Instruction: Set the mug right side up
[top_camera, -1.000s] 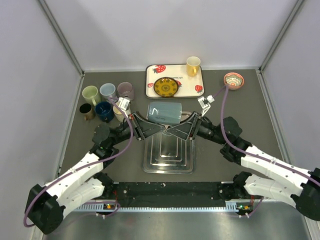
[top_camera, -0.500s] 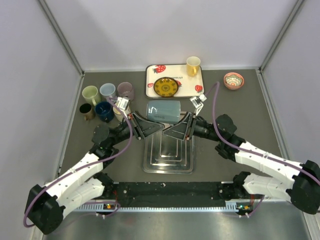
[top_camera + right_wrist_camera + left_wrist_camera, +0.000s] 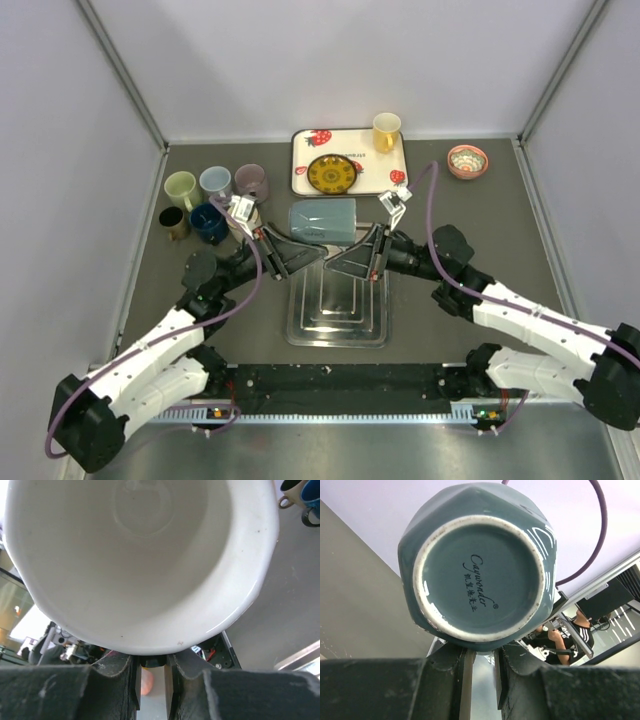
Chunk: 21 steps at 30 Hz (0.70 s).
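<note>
- Where is the mug (image 3: 325,220) lying?
- It is hanging sideways near the steel tray's (image 3: 335,325) far end, with the left gripper (image 3: 480,655) pinching it by the handle.
- And the right gripper (image 3: 151,662)?
- Its jaws are sitting nearly together under the rim, gripping the handle too.

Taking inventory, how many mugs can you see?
7: five mugs clustered far left, a yellow mug on the tray, a grey-blue mug between the left gripper and right gripper. Another may hide behind the left gripper.

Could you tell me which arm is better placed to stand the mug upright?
Probably the right. The right gripper grips the handle on the open mouth's side and could swing that end upward; the left gripper holds it nearer the base it must land on.
</note>
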Available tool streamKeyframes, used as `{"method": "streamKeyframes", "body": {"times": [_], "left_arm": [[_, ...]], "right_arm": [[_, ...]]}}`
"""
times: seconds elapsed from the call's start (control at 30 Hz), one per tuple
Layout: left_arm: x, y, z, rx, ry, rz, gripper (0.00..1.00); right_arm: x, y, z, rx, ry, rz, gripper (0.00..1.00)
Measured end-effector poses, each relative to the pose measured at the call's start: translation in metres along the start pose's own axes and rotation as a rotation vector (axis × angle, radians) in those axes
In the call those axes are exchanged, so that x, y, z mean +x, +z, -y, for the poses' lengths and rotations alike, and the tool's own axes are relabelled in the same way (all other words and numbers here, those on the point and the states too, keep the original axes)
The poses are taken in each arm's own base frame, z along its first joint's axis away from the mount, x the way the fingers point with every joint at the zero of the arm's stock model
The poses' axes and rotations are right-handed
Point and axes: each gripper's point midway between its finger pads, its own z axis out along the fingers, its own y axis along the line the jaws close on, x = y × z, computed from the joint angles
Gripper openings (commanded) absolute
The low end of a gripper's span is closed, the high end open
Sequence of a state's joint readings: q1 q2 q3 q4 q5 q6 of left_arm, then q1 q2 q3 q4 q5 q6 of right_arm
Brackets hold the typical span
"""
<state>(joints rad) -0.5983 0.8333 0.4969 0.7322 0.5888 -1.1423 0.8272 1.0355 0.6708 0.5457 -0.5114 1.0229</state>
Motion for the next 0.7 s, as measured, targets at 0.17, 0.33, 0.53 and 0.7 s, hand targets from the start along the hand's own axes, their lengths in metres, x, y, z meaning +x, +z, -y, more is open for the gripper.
{"method": "streamKeyframes", "body": {"times": [0.17, 0.33, 0.53, 0.7], "left_arm": [[0.000, -0.004, 0.000, -0.024, 0.034, 0.014, 0.62], [-0.008, -0.014, 0.001, -0.073, 0.102, 0.072, 0.70], [-0.026, -0.031, -0.014, -0.248, 0.158, 0.165, 0.72], [-0.053, -0.063, -0.034, -0.505, 0.203, 0.301, 0.68]], "right_arm": [[-0.002, -0.002, 0.001, 0.055, -0.053, -0.014, 0.00], [-0.011, -0.009, 0.016, 0.171, -0.099, 0.004, 0.00], [-0.018, -0.018, 0.027, 0.342, -0.182, -0.055, 0.00], [-0.042, -0.011, 0.022, 0.502, -0.327, -0.107, 0.00]]}}
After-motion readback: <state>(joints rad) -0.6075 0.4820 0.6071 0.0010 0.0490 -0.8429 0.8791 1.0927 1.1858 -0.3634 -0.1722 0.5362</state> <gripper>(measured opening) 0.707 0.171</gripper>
